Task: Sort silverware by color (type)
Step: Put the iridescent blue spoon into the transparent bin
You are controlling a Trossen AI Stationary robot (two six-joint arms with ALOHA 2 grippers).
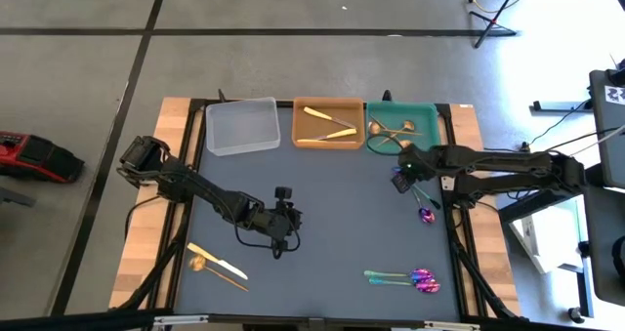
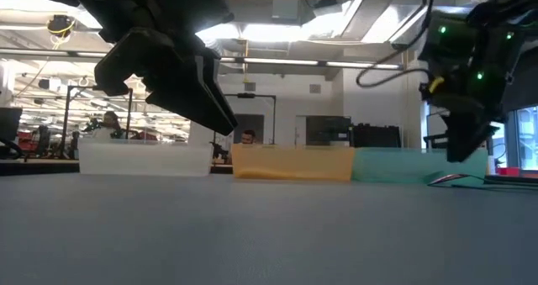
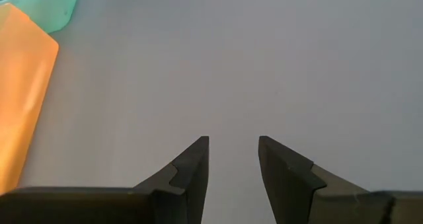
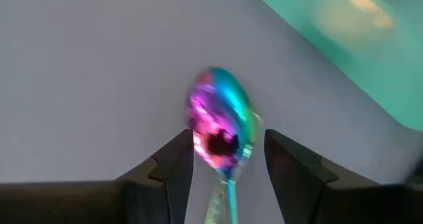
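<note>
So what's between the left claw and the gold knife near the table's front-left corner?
Nothing. In the high view the dark mat is bare between the left claw and the gold knife; the arm's own links run alongside.

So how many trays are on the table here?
3, in a row along the far edge: a clear tray on the left, an orange tray in the middle, and a teal tray on the right. None looks hidden.

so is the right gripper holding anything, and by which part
The right gripper is holding nothing; the iridescent spoon lies on the table below its open fingers.
</note>
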